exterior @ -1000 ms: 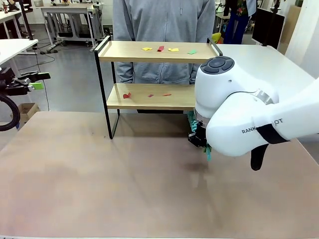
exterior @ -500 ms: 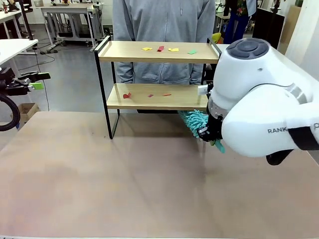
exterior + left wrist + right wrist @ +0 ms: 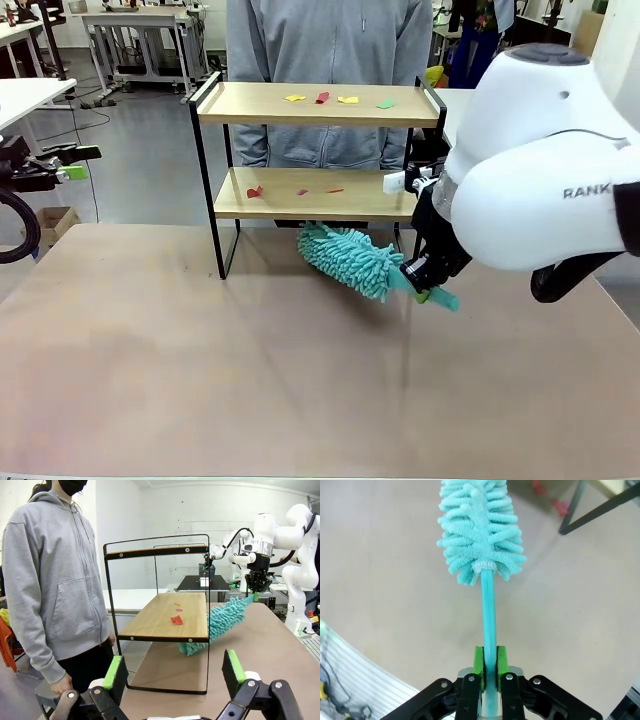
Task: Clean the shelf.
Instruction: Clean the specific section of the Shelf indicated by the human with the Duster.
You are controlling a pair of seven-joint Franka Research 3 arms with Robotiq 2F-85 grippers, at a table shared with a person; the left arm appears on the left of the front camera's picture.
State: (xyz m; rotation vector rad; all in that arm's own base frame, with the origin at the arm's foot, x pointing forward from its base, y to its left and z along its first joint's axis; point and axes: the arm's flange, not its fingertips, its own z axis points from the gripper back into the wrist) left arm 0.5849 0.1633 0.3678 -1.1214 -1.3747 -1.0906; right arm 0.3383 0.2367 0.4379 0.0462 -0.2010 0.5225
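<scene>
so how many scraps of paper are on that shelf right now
7. Top board of the shelf: yellow scrap, red scrap, yellow scrap, green scrap. Lower board: three red scraps. The right arm may hide more.

One shelf [image 3: 207, 150] with two wood boards: top board [image 3: 250, 102], lower board [image 3: 365, 203]. Four paper scraps on top board: two yellow scraps [image 3: 294, 98], one red scrap [image 3: 322, 97], one green scrap [image 3: 385, 103]. Three red bits [image 3: 255, 191] on lower board. Seven pieces of litter on the shelf. One teal duster [image 3: 345, 257]. Two grippers: left gripper [image 3: 173, 670], right gripper [image 3: 489, 661]. Two green pads [image 3: 113, 672] on each gripper, four in all. One person [image 3: 325, 40]. One brown table [image 3: 200, 380]
</scene>
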